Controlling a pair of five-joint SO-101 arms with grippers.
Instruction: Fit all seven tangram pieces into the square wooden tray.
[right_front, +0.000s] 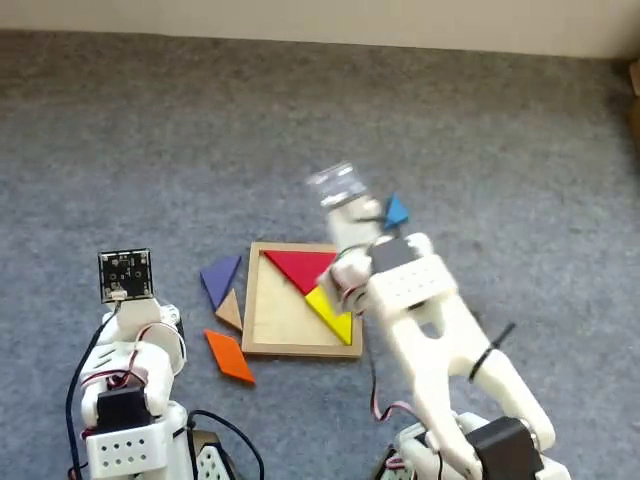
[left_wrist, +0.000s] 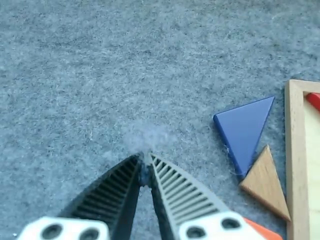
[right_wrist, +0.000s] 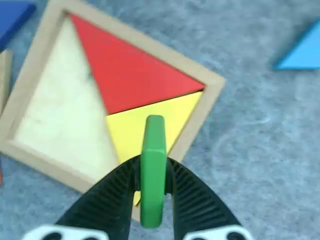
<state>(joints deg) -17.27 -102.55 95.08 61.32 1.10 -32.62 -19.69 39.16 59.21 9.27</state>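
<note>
Right gripper (right_wrist: 152, 164) clamps a smooth, flat green piece (right_wrist: 152, 142) on edge, its long axis pointing straight out past the ribbed fingers (right_wrist: 192, 200), above the yellow triangle (right_wrist: 125, 134) in the square wooden tray (right_wrist: 212, 83).

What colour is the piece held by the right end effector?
Green; the piece shows best in the right wrist view.

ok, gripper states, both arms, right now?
Left gripper: closed, holding nothing.
Right gripper: closed on the green piece.
</note>
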